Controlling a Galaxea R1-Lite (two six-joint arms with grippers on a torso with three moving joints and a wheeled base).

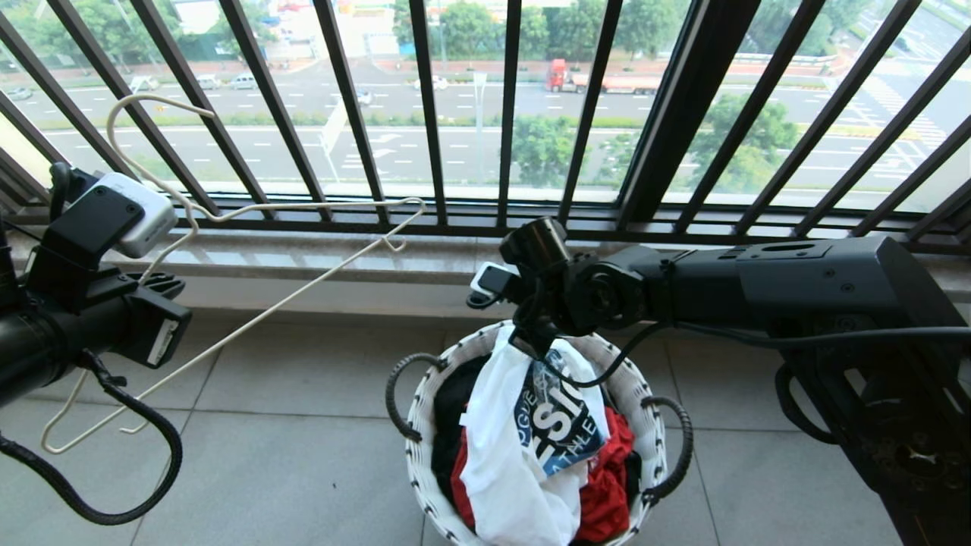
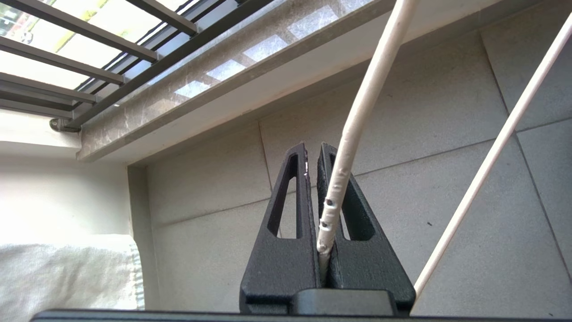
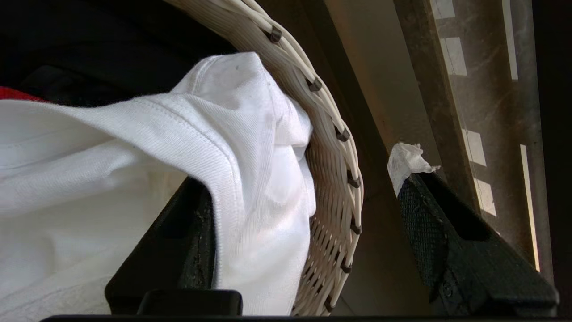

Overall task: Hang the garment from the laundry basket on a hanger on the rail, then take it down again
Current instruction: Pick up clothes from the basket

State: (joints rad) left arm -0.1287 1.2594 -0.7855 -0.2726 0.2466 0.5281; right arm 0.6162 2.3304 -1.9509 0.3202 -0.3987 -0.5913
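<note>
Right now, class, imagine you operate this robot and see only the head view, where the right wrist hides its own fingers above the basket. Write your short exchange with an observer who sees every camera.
Operator: Is the right gripper shut on the T-shirt?
Observer: No. The right gripper is open, with a fold of the T-shirt draped over its inner finger.
Operator: Would it catch cloth alone if it closed?
Observer: Probably. The basket rim lies beyond the fingers, not between them.
Operator: And the hanger on my left?
Observer: The left gripper is shut on the hanger, its wire pinched low between the fingers.
</note>
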